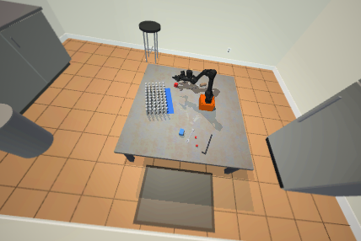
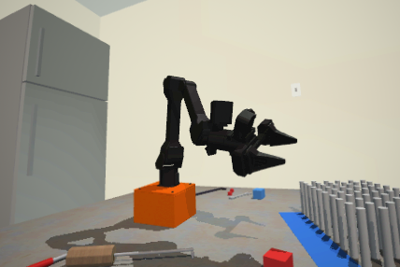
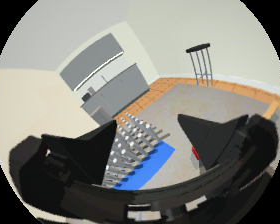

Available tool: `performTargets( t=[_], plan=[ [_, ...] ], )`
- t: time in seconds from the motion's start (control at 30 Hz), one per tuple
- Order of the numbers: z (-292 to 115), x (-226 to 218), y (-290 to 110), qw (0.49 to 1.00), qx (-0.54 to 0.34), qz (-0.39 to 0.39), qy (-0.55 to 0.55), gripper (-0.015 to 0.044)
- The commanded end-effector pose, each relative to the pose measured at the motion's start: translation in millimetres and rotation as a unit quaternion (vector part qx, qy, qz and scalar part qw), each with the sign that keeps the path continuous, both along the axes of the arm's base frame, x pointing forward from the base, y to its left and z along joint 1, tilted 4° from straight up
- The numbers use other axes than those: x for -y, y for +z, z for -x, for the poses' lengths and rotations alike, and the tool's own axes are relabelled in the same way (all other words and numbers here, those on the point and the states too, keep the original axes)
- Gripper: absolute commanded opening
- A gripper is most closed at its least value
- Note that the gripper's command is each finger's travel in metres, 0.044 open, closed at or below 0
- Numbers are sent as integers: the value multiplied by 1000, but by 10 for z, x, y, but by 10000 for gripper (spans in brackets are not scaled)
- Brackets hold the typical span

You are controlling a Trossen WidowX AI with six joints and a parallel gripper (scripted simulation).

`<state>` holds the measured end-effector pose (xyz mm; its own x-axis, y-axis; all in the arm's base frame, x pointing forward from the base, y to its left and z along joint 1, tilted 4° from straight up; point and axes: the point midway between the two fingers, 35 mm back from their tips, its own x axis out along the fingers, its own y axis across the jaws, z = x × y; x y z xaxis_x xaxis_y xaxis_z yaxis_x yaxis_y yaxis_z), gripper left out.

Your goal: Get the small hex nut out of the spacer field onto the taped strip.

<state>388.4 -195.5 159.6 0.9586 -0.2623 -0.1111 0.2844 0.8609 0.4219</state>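
Observation:
My gripper (image 1: 174, 78) (image 2: 291, 151) (image 3: 148, 120) is open and empty, raised above the table at the spacer field's back right in the top view. The metal spacers (image 1: 156, 96) (image 2: 350, 230) stand upright in rows. The blue taped strip (image 1: 169, 105) (image 2: 297, 228) (image 3: 163, 153) runs along their side facing the arm's base. No nut can be made out among the spacers. A black hooked rod (image 1: 208, 142) and a silver wrench-like tool (image 1: 190, 135) lie at the front of the table. A tool with a wooden handle (image 2: 89, 256) lies near the arm, beside a red-handled one (image 2: 41, 262).
A red cube (image 1: 175, 84) (image 2: 278, 259) lies near the strip, below the hand. A blue cube (image 1: 181, 132) (image 2: 258, 193) and small red pieces (image 1: 196, 137) lie near the silver tool. The orange base (image 1: 207, 104) (image 2: 156, 205) stands right of the strip in the top view.

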Motion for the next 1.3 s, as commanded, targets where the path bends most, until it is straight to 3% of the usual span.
performTargets(
  t=[0.0, 0.17, 1.27],
  plan=[
    [-126, -625, -463, 987, -83, 70, 122, 440],
    [-135, -1035, -726, 964, -121, 119, 204, 440],
    [-135, -1035, -726, 964, -121, 119, 204, 440]
  ],
)
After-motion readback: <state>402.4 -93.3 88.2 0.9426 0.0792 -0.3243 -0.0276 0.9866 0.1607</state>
